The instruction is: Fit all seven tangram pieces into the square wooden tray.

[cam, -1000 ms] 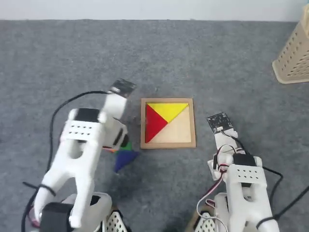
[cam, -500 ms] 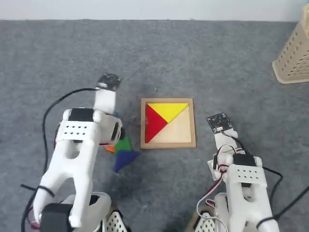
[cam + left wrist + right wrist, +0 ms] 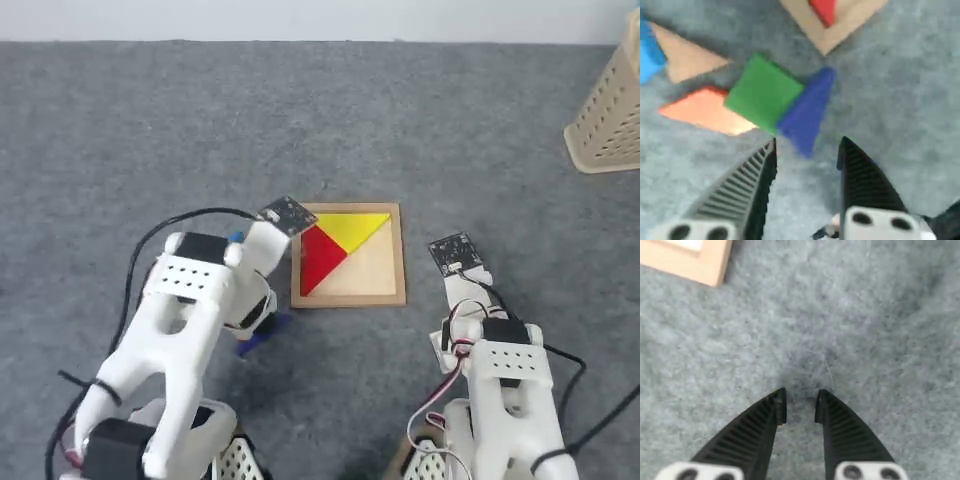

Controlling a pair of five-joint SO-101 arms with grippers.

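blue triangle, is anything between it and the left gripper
Nothing visible does. The open left gripper hangs just short of the blue triangle, at its tip. The green square touches the triangle's side, off the line between them.

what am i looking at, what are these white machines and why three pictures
These are two white robot arms at a grey felt-covered table, each ending in a two-fingered gripper. The high view looks down from a fixed camera; the other two come from cameras on the arms' wrists. A square wooden tray holds a red triangle and a yellow triangle. The open left gripper hangs over loose pieces: a green square, a dark blue triangle, an orange parallelogram, a tan triangle and a light blue piece. The right gripper, slightly open, hangs over the felt. Neither holds anything.
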